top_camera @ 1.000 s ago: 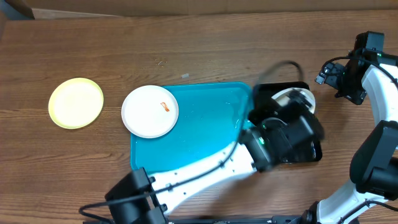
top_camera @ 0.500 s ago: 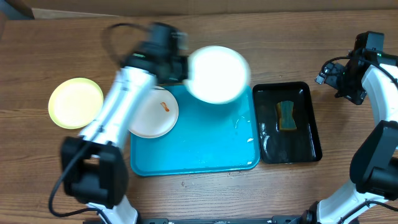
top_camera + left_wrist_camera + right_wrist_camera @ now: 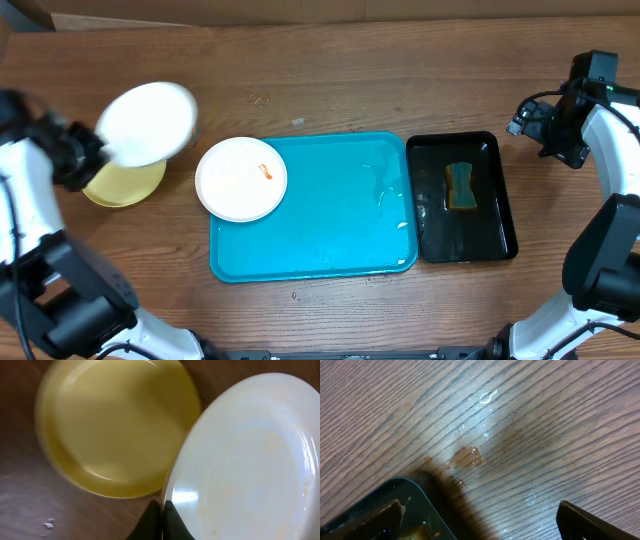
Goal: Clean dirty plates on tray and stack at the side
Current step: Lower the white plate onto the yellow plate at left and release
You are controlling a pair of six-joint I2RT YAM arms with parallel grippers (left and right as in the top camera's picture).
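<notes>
Left arm has swung from above the tray's top edge out to the far left of the table, carrying its plate along; right arm unchanged. Overhead: left gripper clenched on the rim of the lifted white plate, which hangs tilted and slightly blurred, partly over the yellow-green plate lying flat on the wood. No smear visible on the upturned face of the lifted plate from here. Smeared white plate rests mostly over the upper left corner of the turquoise tray, only a sliver over the table, a short orange-red streak near its right side. Tray floor wet and glossy, otherwise bare. Black tray just right of it, touching or nearly so, with a yellow-and-green sponge in shallow water. Right gripper poised off the black tray's upper right corner, apart from everything. Left wrist view: dark fingertips pinched tight on the white plate's lower edge; that plate glossy, faint orange tint in places, overlapping the right side of the pale yellow, shallow, unmarked plate; whether the two touch cannot be told. Right wrist view: jaws spread wide, nothing between them, over bare wood with a wet patch and droplets; the black tray's rounded corner at lower left.
</notes>
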